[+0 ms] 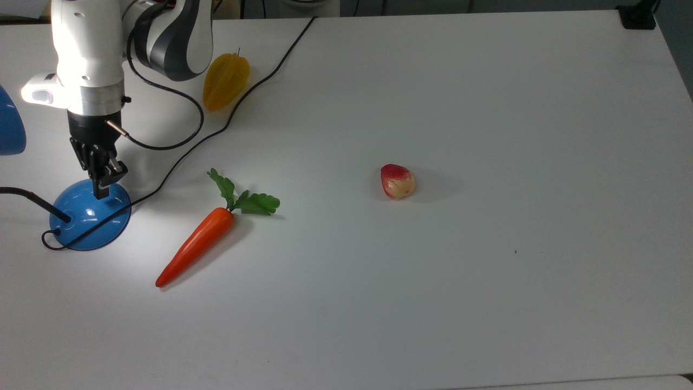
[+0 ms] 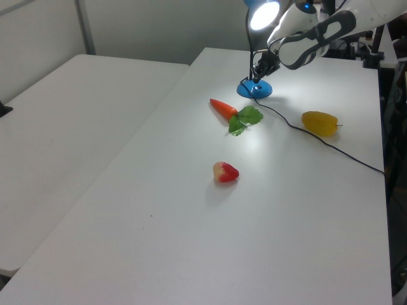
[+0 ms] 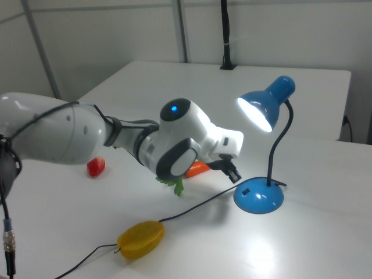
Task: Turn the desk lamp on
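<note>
The desk lamp is lit: its blue shade (image 3: 264, 107) glows and throws light on the table. Its blue dome base (image 1: 89, 222) stands at the top view's left, with a small black switch (image 3: 246, 191) on it and a thin black gooseneck (image 3: 280, 145) rising from it. My gripper (image 1: 103, 187) points down over the far edge of the base, fingers shut and holding nothing. In the right view the gripper (image 3: 233, 174) hangs just left of and slightly above the base (image 3: 258, 199). The left view shows the lit shade (image 2: 262, 13) above the gripper (image 2: 256, 72).
An orange carrot (image 1: 197, 246) with green leaves lies right of the base. A yellow starfruit (image 1: 226, 80) sits behind it, a red-and-cream fruit (image 1: 398, 181) mid-table. The lamp's black cord (image 1: 260, 76) runs across the table to its far edge.
</note>
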You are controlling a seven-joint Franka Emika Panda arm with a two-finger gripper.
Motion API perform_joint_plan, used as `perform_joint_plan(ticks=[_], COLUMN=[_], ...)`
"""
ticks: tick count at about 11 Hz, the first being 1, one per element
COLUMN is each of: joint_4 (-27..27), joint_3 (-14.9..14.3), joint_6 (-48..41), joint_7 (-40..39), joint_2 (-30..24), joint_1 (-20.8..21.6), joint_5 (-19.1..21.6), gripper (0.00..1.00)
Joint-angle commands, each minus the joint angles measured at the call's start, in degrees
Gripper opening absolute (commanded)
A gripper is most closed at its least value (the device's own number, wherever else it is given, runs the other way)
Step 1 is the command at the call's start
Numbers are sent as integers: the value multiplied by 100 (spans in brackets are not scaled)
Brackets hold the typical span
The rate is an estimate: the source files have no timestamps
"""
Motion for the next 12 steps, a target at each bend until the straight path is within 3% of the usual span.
perform_joint_plan(ticks=[1,4,7,8,9,10,11,12], joint_4=[-603,-586,-481,-332,-165,-111,-102,-93], joint_3=[-98,-63,-28,-28,-28,-28,-28,-37], joint_6=[-1628,-3799,-5244,-5683,-6026,-6169,-6301,-6441], joint_7=[113,-124,-694,-975,-1204,-1389,-1504,-1879], joint_2=[-1182,-2122,-2774,-2828,-2889,-2994,-3082,-3083], joint_1=[488,988,1385,1464,1473,1473,1482,1517], joint_5=[-128,-128,-111,-84,-58,-58,-84,-128], gripper=[0,0,2,13,42,82,100,100])
